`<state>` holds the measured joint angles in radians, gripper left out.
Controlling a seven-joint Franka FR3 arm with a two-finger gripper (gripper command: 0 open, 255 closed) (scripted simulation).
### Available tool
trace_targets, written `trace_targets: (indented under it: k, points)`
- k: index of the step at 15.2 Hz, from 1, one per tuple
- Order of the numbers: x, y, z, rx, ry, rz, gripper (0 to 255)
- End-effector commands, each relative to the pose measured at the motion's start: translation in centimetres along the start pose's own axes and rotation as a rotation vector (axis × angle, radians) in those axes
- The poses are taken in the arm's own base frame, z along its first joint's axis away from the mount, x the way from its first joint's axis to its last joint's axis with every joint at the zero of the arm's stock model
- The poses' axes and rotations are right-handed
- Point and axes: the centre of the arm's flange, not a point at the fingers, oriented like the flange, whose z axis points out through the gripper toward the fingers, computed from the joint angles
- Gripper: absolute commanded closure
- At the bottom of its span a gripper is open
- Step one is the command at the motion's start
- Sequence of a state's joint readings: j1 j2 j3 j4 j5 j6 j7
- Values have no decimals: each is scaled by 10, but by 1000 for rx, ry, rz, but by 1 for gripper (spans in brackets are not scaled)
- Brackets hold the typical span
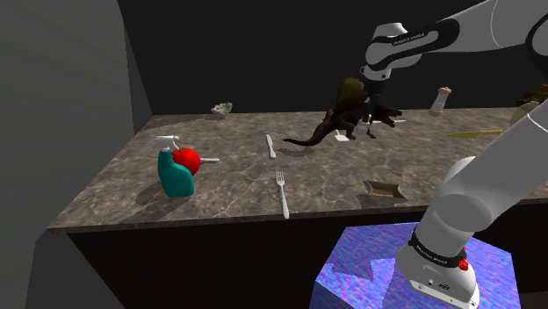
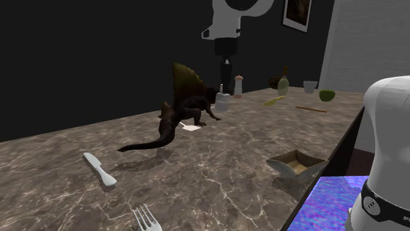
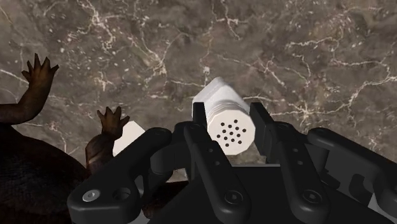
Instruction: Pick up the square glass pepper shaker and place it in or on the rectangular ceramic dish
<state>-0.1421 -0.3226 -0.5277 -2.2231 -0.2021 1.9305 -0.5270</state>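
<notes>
Gripper: The black gripper [image 3: 230,121] pointed straight down at the counter [image 2: 243,154]. Its two fingers pressed on opposite sides of the shaker's cap, pinching it as far as the wrist view showed.
Pepper shaker: The white pepper shaker [image 3: 220,100] stood between the fingers with its perforated top facing up at the hand. From the second exterior view [image 2: 223,102] its base looked to be on the counter or barely off it, directly below the gripper [image 2: 225,79]; I could not tell which.
Close by: A dark dinosaur toy [image 3: 38,165] stood just beside the gripper, its claws near one finger, with a white card [image 3: 130,137] under its forelegs.
Dish: The rectangular dish [image 2: 289,170] sat well apart from the gripper, back toward the stand [image 1: 369,272] near the counter's front edge. Nothing lay in it.
Done: The reach and the closing on the cap appeared finished.
Left: The lift, the carry over to the dish and the release, by my reading.
Views compared: The wrist view gave the finger contact and the cap's holes. The second exterior view gave the shaker's height and the open stretch of counter to the dish. The shoulder view set the gripper [image 1: 373,112] against the dinosaur's dark body.
</notes>
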Motion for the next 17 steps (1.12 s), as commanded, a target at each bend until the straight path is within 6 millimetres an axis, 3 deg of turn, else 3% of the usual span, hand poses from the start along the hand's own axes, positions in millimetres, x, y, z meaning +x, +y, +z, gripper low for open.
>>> trace_targets:
  k: [1,17]
  points:
    - [-18,-19,-5,-1,0,1,255]
    - [-159,-174,-32,-1,0,1,255]
